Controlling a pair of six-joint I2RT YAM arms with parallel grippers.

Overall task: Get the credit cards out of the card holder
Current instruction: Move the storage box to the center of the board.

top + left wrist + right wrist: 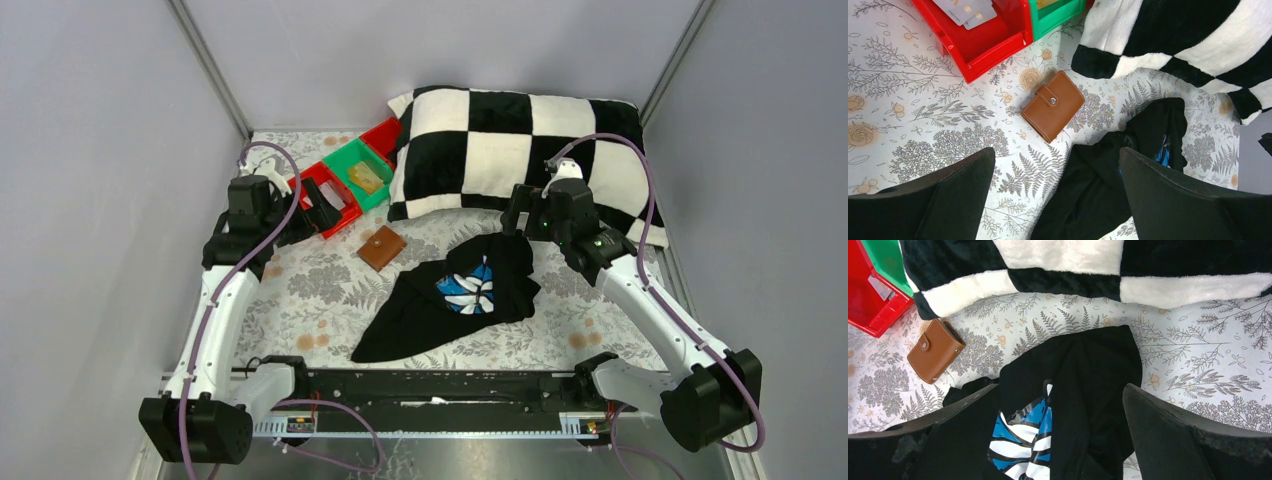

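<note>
Top external view: the small brown leather card holder point(381, 247) lies flat on the floral-patterned table cover point(300, 300). It sits between a row of plastic trays at the back left and a crumpled black cloth with a blue-and-white print point(450, 300), touching neither. A plush black-and-white chequered pillow point(500, 140) fills the back right of the table, its near corner close to the holder. Seen from the left wrist camera, the holder is folded shut with its tab snapped down. The red rectangular plastic tray point(998, 45) just beyond it holds light grey credit cards point(965, 11) lying flat. Next to that is a green plastic tray point(1058, 20), and the overhead picture shows a flat beige-orange card point(368, 178) inside it. The left gripper point(1055, 155) hangs above the table with its black fingers point(948, 200) spread as wide as they go and nothing between them; the holder is ahead of the fingertips, not touched. The right gripper point(1060, 390) hangs over the black cloth, fingers point(1188, 440) equally far apart and gripping nothing, with the holder off towards the red tray at the left of its view.
</note>
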